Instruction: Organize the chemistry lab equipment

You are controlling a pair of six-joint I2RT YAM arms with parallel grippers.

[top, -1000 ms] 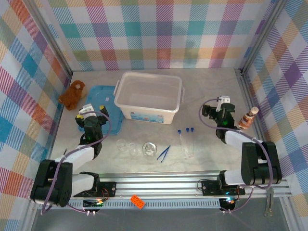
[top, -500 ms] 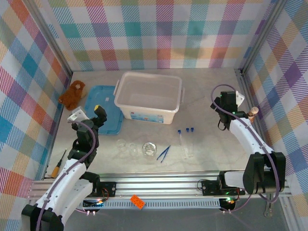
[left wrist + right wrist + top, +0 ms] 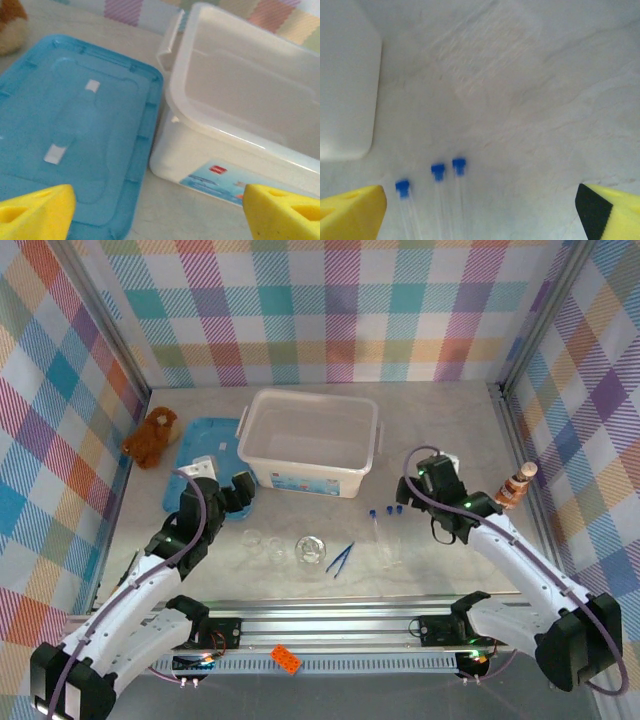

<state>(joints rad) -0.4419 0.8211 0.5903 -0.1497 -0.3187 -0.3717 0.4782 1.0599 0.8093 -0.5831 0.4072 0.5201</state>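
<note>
Blue-capped, thin clear test tubes (image 3: 438, 172) lie side by side on the pale grey table (image 3: 545, 100). Their caps point toward the top of the frame and their bodies run straight down. They sit lower left in the right wrist view, just ahead of the right end effector (image 3: 480, 214), whose yellow pads (image 3: 350, 210) are spread wide and hold nothing. The right arm looks the nearer one.

light: bright, even | shadows: soft, faint | wrist views: blurred, soft focus
</note>
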